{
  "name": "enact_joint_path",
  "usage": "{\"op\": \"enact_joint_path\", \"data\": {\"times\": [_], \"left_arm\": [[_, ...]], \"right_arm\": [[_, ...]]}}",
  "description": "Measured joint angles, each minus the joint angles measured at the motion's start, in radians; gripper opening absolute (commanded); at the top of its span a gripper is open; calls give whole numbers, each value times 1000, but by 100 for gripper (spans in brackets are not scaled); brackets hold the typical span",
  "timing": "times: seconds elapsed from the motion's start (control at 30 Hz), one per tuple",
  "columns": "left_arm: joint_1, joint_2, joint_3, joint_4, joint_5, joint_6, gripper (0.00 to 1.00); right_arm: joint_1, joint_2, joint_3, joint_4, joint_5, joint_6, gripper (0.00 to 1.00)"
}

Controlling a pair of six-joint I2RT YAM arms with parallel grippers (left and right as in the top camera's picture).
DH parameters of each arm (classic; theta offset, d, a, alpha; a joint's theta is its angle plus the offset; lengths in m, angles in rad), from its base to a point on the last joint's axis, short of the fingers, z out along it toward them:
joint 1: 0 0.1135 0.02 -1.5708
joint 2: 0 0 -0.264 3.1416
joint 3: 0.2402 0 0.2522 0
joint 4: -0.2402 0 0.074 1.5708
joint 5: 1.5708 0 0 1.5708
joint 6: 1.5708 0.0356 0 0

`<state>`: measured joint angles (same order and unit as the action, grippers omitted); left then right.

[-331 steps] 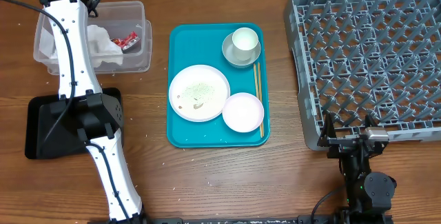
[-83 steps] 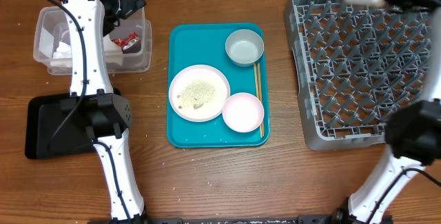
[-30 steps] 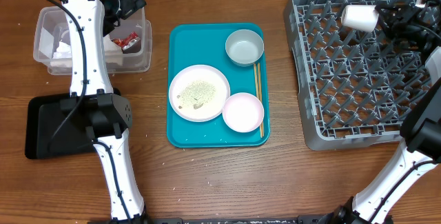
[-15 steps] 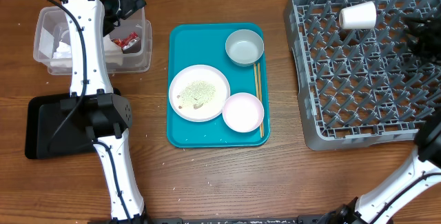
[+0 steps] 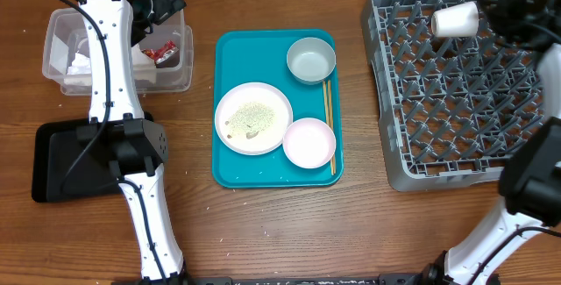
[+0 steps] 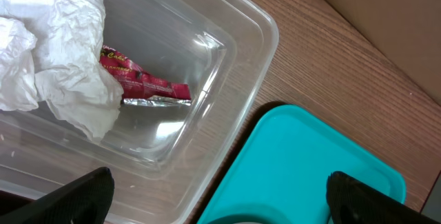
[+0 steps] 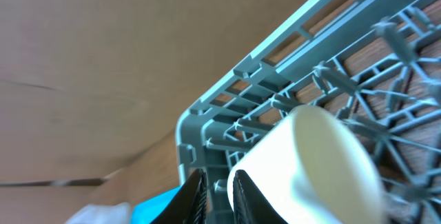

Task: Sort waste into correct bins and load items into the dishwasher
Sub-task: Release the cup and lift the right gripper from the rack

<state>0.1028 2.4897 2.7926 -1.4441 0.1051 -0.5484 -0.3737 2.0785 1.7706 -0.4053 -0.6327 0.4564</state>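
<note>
One cup (image 5: 455, 20) lies tipped in the rack (image 5: 465, 158) near the table's far right corner. The right gripper's (image 5: 513, 4) jaws are slightly open; we should seat the cup mouth-down between pegs.

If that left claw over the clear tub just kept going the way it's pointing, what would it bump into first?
Probably the clear tub itself: the left gripper looks down at its near corner, beside the red sauce packet and napkin. Depth is hard to judge.
</note>
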Motion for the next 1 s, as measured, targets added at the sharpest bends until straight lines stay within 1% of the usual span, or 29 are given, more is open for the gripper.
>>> {"op": "enact_joint_path", "data": {"times": [0.07, 0.17, 0.37, 0.67, 0.93, 1.0], "left_arm": [[0, 0, 0, 0, 0, 0, 100], [0, 0, 0, 0, 0, 0, 100], [0, 0, 0, 0, 0, 0, 100], [0, 0, 0, 0, 0, 0, 100], [0, 0, 0, 0, 0, 0, 100], [0, 0, 0, 0, 0, 0, 100]], "right_arm": [[51, 0, 0, 1, 87, -5, 17], [96, 0, 0, 0, 193, -8, 21], [100, 0, 0, -31, 357, -12, 23], [82, 0, 0, -80, 465, -12, 22], [80, 0, 0, -168, 598, 11, 21], [80, 0, 0, -178, 621, 14, 19]]}}
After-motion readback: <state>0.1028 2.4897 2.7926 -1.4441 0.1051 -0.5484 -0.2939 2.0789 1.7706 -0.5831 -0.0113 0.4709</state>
